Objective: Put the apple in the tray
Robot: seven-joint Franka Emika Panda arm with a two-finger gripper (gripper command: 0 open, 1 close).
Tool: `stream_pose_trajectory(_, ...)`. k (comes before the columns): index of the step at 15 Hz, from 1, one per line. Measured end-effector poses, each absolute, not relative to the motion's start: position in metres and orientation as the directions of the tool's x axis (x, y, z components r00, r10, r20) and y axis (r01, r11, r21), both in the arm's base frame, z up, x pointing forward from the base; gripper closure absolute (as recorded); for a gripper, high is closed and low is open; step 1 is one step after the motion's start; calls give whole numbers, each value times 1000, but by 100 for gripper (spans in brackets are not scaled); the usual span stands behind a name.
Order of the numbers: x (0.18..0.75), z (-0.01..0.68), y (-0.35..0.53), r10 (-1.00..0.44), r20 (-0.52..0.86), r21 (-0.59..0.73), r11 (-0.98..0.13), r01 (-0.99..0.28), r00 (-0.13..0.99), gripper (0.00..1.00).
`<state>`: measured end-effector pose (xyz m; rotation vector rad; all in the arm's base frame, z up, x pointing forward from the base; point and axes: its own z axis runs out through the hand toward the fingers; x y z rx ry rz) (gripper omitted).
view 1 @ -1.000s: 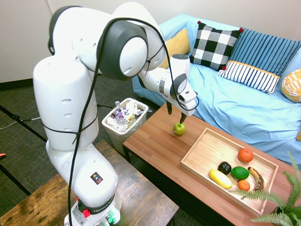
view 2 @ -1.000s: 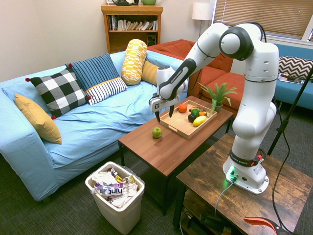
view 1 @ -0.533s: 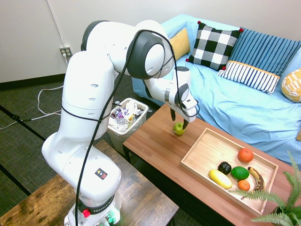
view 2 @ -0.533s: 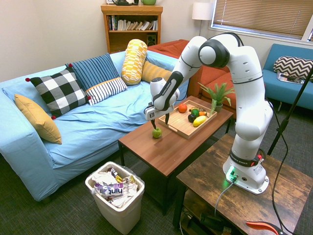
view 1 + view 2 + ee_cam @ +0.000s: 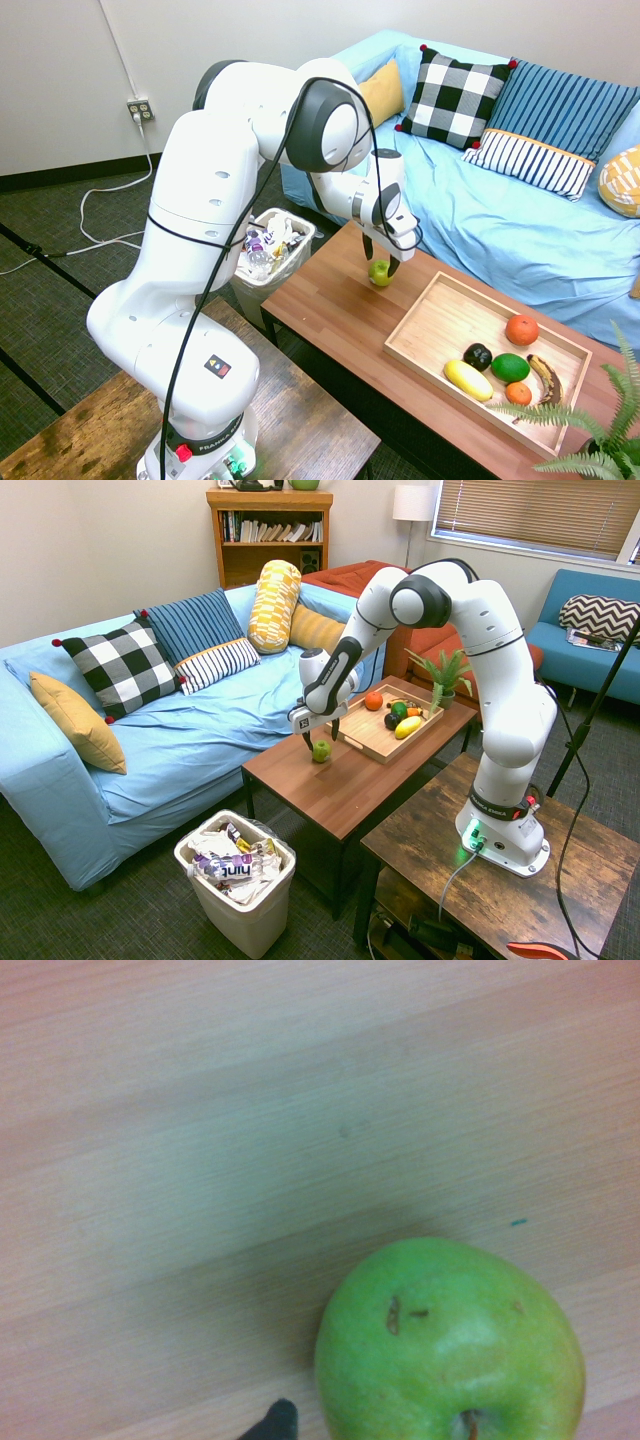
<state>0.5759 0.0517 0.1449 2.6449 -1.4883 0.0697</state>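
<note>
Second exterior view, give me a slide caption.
Open gripper straddles the apple on the table, beside the tray.

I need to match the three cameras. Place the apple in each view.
First exterior: apple on the table, left of the tray, under the hand.
Second exterior: apple left of the tray.
Wrist: apple fills the lower right.
Shared landmark: the apple.

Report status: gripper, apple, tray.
Gripper open, fingers straddling apple on table. Tray beside it, near end bare. Nothing in the way.
</note>
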Motion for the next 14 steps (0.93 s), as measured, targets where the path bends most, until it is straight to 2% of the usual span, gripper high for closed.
stream_pose_trajectory(8, 589, 115, 54, -841, 108, 87, -524, -847, 531, 0)
stream_pose_trajectory(9, 591, 112, 54, -841, 110, 87, -522, -848, 529, 100)
stream_pose_trajectory(14, 596, 102, 55, -849, 107, 78, -511, -856, 517, 100)
